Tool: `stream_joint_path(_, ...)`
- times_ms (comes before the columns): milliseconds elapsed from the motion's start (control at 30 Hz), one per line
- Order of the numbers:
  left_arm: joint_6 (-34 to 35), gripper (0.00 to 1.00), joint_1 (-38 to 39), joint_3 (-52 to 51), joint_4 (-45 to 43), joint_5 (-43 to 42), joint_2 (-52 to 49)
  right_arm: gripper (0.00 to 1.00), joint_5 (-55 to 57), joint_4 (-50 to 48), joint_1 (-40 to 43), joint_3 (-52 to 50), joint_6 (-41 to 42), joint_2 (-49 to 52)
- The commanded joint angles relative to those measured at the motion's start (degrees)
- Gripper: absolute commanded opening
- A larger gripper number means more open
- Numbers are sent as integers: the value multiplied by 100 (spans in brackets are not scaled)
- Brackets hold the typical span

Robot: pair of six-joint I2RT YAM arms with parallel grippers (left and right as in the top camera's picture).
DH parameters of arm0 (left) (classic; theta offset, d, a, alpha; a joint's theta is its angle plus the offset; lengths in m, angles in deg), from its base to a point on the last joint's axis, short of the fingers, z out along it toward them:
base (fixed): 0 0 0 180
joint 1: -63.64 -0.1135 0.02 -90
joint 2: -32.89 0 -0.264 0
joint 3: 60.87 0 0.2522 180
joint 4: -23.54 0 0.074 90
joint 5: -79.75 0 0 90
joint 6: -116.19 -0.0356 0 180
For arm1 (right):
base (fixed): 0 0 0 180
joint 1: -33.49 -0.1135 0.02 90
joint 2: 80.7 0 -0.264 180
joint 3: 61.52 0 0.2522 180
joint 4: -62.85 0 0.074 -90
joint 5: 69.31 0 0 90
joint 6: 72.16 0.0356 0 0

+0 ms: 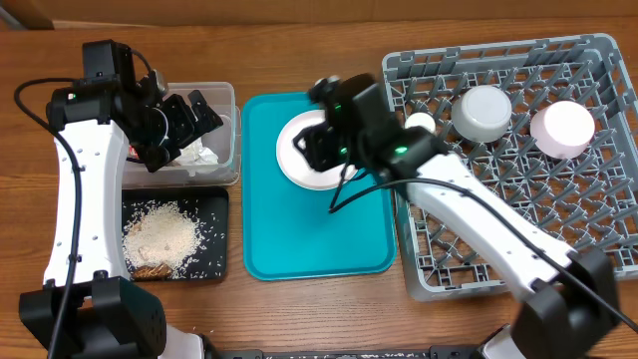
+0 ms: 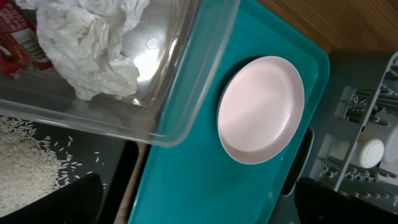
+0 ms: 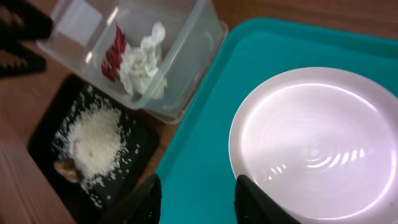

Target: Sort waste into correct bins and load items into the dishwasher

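A round pale pink plate (image 1: 299, 160) (image 2: 261, 109) (image 3: 317, 143) lies on the teal tray (image 1: 319, 239). My right gripper (image 1: 317, 140) (image 3: 199, 202) hovers over the plate's left edge, open, with nothing held between its fingers. My left gripper (image 1: 189, 118) (image 2: 199, 208) is wide open and empty above the clear tub (image 1: 232, 130), which holds a crumpled white tissue (image 2: 87, 43) (image 3: 143, 65) and a red wrapper (image 2: 15, 37) (image 3: 114, 53). Rice (image 1: 159, 239) (image 3: 93, 140) with brown bits (image 3: 65, 169) lies in the black tray (image 1: 214, 214).
The grey dish rack (image 1: 598, 50) stands at the right. It holds a white bowl (image 1: 481, 112), a pale pink-white bowl (image 1: 561, 128) and a small white cup (image 1: 419, 122) (image 2: 367, 152). My right arm crosses over the rack's left part.
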Motion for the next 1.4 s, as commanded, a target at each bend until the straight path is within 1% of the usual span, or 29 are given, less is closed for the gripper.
stream_joint_path(0,37,100,13,144,0,-166,170,42,92,-74,-201,48,-570,332)
stream_joint_path(133,37,100,13,144,-4,-166,170,44,254,-68,-330,48,-782,684)
stream_joint_path(467,39,100,11,144,-11,-162,170,45,308,-83,-337,39,-780,931)
stream_joint_path(667,39,100,11,144,-28,-146,170,45,601,-138,-337,39,-778,1147)
stream_joint_path(1100,39,100,11,144,-26,-146,170,45,837,-402,-334,39,-774,1591)
stream_joint_path(1367,37,100,11,144,-28,-146,170,45,833,-776,-332,39,-730,1873)
